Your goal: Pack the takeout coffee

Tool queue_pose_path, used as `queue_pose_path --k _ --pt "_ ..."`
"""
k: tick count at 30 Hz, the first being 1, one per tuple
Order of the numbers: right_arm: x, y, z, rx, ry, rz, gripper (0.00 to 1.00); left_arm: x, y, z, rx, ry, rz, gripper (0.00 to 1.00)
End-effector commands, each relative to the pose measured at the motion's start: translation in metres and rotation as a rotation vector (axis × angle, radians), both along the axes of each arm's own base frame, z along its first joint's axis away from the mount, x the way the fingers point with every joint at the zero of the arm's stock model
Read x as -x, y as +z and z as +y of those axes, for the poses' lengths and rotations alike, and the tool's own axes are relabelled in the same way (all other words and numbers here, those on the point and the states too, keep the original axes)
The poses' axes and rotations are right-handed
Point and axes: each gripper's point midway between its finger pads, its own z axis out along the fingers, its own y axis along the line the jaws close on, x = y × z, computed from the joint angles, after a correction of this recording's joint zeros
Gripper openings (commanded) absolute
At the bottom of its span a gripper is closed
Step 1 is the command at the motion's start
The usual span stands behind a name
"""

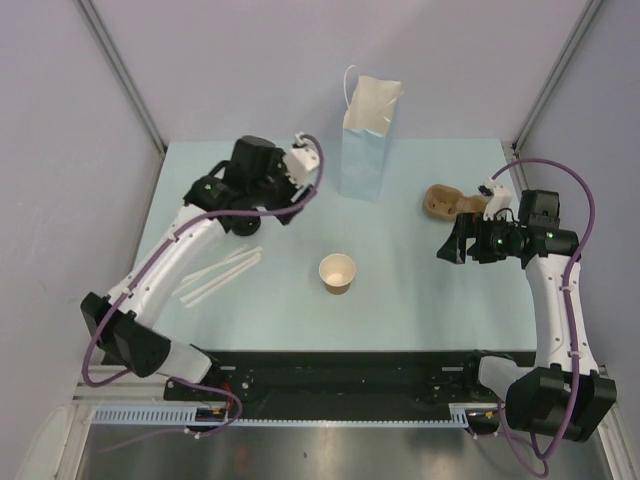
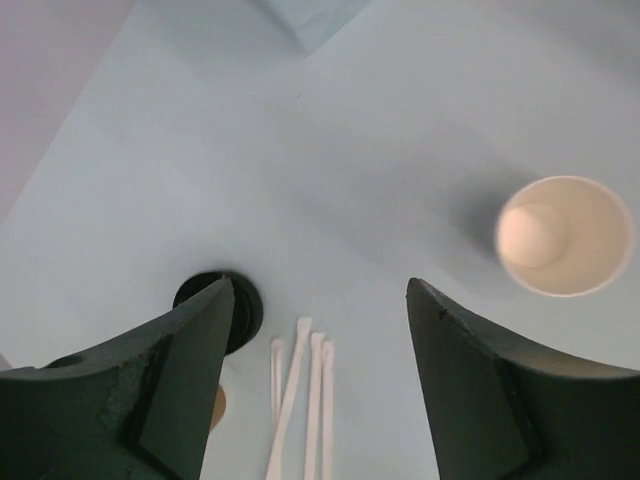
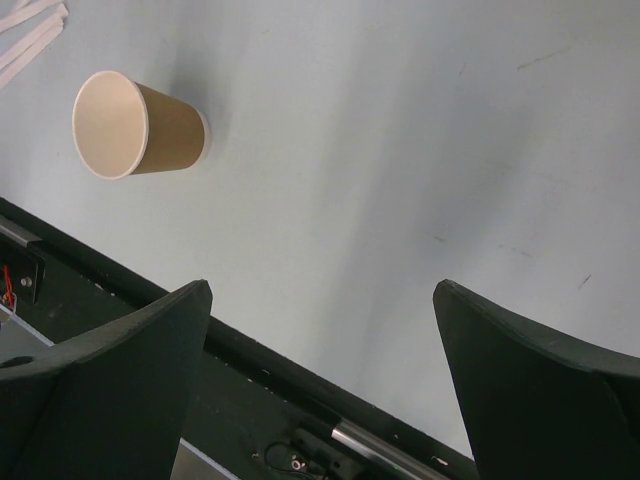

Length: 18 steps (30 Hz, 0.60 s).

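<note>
No lidded coffee cup shows. A single kraft-brown paper cup [image 1: 338, 273] stands open and unlidded mid-table; it also shows in the left wrist view [image 2: 565, 235] and the right wrist view [image 3: 135, 125]. A loose round black lid [image 2: 238, 310] lies on the table, partly behind my left finger. My left gripper [image 2: 320, 290] is open and empty above the lid and the straws; in the top view it [image 1: 243, 215] hangs over the table's left part. My right gripper [image 1: 455, 245] is open and empty, right of the cup, also seen in its own wrist view [image 3: 322, 290].
A pale blue paper bag [image 1: 370, 140] stands open at the back centre. A tan molded-pulp cup carrier lies at the right. Several white wrapped straws [image 1: 220, 272] lie at the left, also in the left wrist view [image 2: 300, 400]. The black rail [image 3: 300, 400] runs along the near edge.
</note>
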Motion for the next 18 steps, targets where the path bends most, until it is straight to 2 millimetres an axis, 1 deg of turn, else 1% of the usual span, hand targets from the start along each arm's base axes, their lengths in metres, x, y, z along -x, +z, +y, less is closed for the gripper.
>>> queue_pose_path --k 1,2,3,4,5,6,7,9,10,12,14,16,17,18 --pt "-0.002 0.005 0.001 -0.008 0.005 -0.027 1.0 -0.027 -0.027 0.053 0.018 0.144 0.148 0.72" --pt "-0.003 0.005 0.002 -0.008 0.007 -0.028 1.0 -0.034 -0.034 0.063 0.01 0.186 0.163 0.7" --pt "-0.002 0.005 0.002 -0.008 0.008 -0.029 1.0 -0.044 -0.04 0.08 0.013 0.236 0.182 0.68" --pt "-0.002 0.005 0.002 -0.009 0.007 -0.029 1.0 -0.05 -0.056 0.087 0.007 0.259 0.227 0.63" --pt "-0.002 0.006 0.002 -0.008 0.007 -0.03 1.0 -0.054 -0.063 0.093 0.018 0.293 0.255 0.6" --pt "-0.002 0.005 0.002 -0.007 0.009 -0.029 1.0 -0.061 -0.072 0.107 0.016 0.338 0.28 0.58" --pt "-0.002 0.005 0.001 -0.005 0.008 -0.031 1.0 -0.065 -0.088 0.112 0.004 0.356 0.327 0.54" --pt "-0.002 0.005 0.002 -0.006 0.008 -0.029 1.0 -0.07 -0.104 0.124 0.004 0.404 0.372 0.51" --pt "-0.002 0.005 0.002 -0.006 0.008 -0.029 1.0 -0.072 -0.118 0.127 -0.007 0.416 0.405 0.5" --pt "-0.002 0.005 0.002 -0.006 0.008 -0.029 1.0 -0.078 -0.13 0.134 -0.009 0.448 0.422 0.46" --pt "-0.002 0.004 0.002 -0.006 0.008 -0.026 1.0 -0.081 -0.143 0.138 -0.02 0.464 0.438 0.45" --pt "-0.002 0.003 0.002 -0.005 0.008 -0.022 1.0 -0.086 -0.152 0.141 -0.027 0.476 0.443 0.44" --pt "-0.002 0.003 0.002 -0.005 0.008 -0.02 1.0 -0.087 -0.161 0.141 -0.036 0.48 0.463 0.45" --pt "-0.002 0.003 0.001 -0.006 0.009 -0.02 0.99 -0.091 -0.163 0.143 -0.035 0.485 0.463 0.44"
